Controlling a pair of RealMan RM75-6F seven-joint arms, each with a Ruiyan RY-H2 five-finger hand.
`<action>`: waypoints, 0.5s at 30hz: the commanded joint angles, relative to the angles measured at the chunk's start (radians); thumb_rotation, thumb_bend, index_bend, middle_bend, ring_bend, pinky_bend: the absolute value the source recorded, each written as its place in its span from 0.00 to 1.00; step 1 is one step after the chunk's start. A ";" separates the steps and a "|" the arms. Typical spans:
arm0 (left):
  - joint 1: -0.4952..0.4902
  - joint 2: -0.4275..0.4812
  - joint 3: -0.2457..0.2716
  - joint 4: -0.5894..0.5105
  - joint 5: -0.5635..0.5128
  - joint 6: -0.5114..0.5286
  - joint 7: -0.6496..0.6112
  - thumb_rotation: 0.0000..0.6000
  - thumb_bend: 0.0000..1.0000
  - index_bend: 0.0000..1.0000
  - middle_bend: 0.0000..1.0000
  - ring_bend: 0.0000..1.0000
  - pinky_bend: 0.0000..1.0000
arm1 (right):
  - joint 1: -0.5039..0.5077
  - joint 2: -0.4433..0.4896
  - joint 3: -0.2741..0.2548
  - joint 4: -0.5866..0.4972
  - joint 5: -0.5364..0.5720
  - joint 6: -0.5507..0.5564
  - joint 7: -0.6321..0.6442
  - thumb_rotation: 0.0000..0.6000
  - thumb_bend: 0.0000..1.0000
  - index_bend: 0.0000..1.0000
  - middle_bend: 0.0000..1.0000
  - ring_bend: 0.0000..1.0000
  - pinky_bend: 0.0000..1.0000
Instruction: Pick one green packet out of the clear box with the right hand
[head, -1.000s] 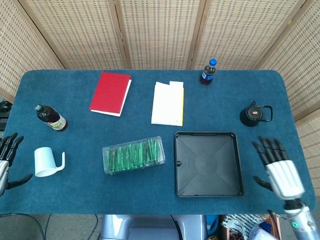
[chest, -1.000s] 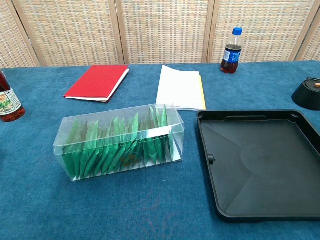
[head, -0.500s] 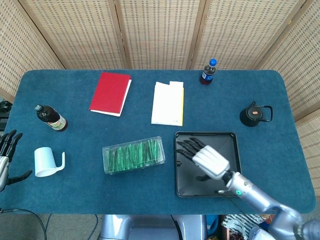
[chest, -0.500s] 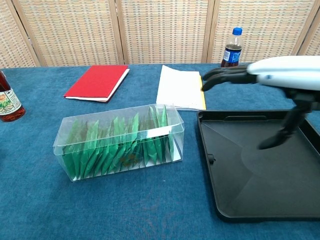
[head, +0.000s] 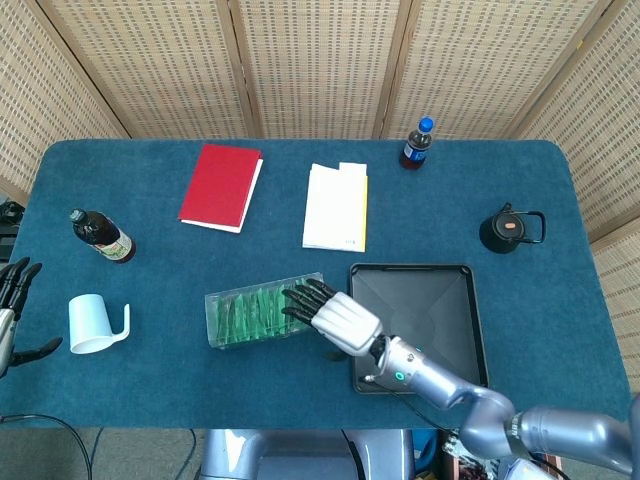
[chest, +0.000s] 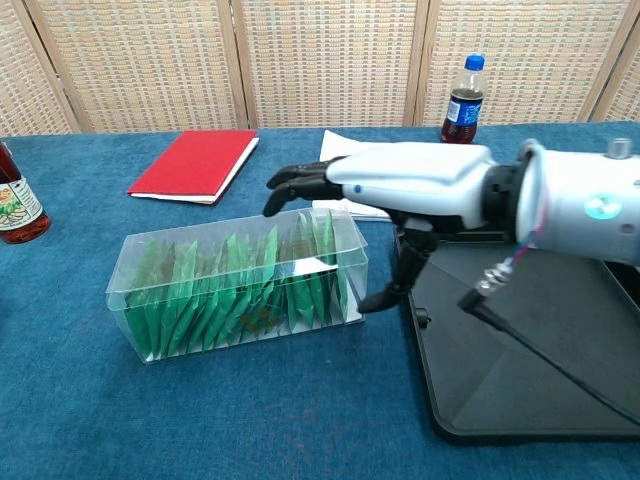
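Red book (head: 221, 186), white papers (head: 336, 207), cola bottle (head: 417, 144), black tray (head: 440, 310)

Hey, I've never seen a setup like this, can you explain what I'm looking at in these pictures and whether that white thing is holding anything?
This is a two-armed robot at a blue cloth-covered table. One picture looks down from its head, the other looks forward from its chest. The white thing is its right hand, stretched flat above the clear plastic box of green packets, fingers apart, holding nothing. Its left hand shows at the table's edge, also empty. Also on the table: a black plastic tray, a red notebook, white papers, a white mug, a blue-capped cola bottle, a dark glass bottle and a black kettle.
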 joint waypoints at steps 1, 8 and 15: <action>-0.001 0.001 -0.001 0.001 -0.002 -0.002 -0.004 1.00 0.07 0.00 0.00 0.00 0.00 | 0.046 -0.071 0.035 0.032 0.112 -0.017 -0.099 1.00 0.36 0.16 0.00 0.00 0.00; -0.001 0.007 -0.002 0.007 -0.004 -0.006 -0.032 1.00 0.07 0.00 0.00 0.00 0.00 | 0.088 -0.124 0.030 0.072 0.253 0.000 -0.227 1.00 0.48 0.19 0.00 0.00 0.00; -0.004 0.010 -0.002 0.009 -0.006 -0.014 -0.046 1.00 0.07 0.00 0.00 0.00 0.00 | 0.110 -0.160 0.031 0.090 0.309 0.046 -0.264 1.00 0.61 0.25 0.00 0.00 0.00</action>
